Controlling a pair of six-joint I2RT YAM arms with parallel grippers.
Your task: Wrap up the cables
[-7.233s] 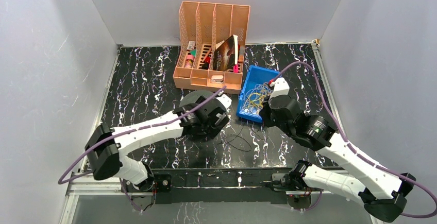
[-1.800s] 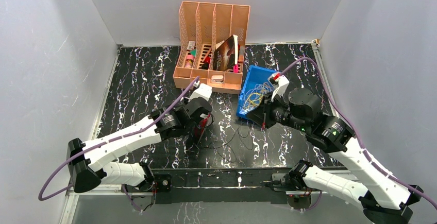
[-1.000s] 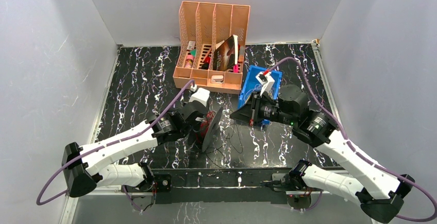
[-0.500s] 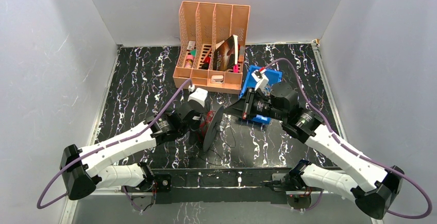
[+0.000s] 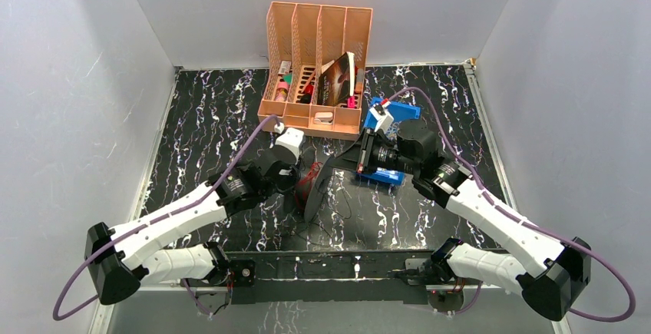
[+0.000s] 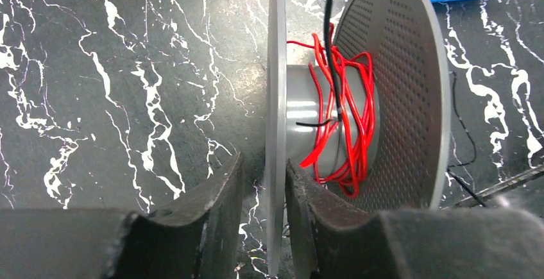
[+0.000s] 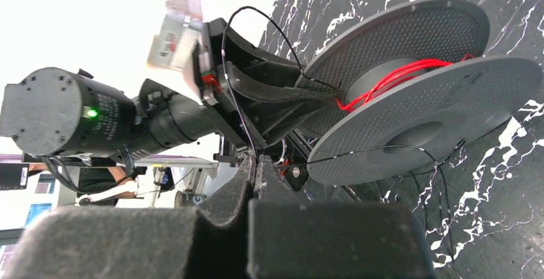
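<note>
Near the centre of the tabletop [image 5: 199, 119], the left claw [image 6: 263, 170] is slightly open at the spool [image 6: 398, 99]. Its 2 fingers [image 6: 212, 215] are loosely around the thin rim of the left disc, one on each side. The spool has both discs upright and its axis going left-right. I cannot tell if it touches the tabletop.

Around the grey hub, between the 2 discs, the red cable [image 6: 351, 131] is wound in some loose turns. The black cable [image 6: 331, 35] comes down from above to the hub and crosses the red turns, w/ a short end sticking out to the left.

Just right of the spool, the right claw [image 7: 255, 160] is closed tight. A thin black strand goes out from between its tips, so it is grasping the black cable. More black cable lies loose on the tabletop, near and right of the spool.

Farther, behind the right claw, the blue bin [image 5: 405, 110] is mostly hidden by the arm. At the far edge stands the orange organizer [image 5: 318, 50] w/ 4 compartments and some small items inside.
</note>
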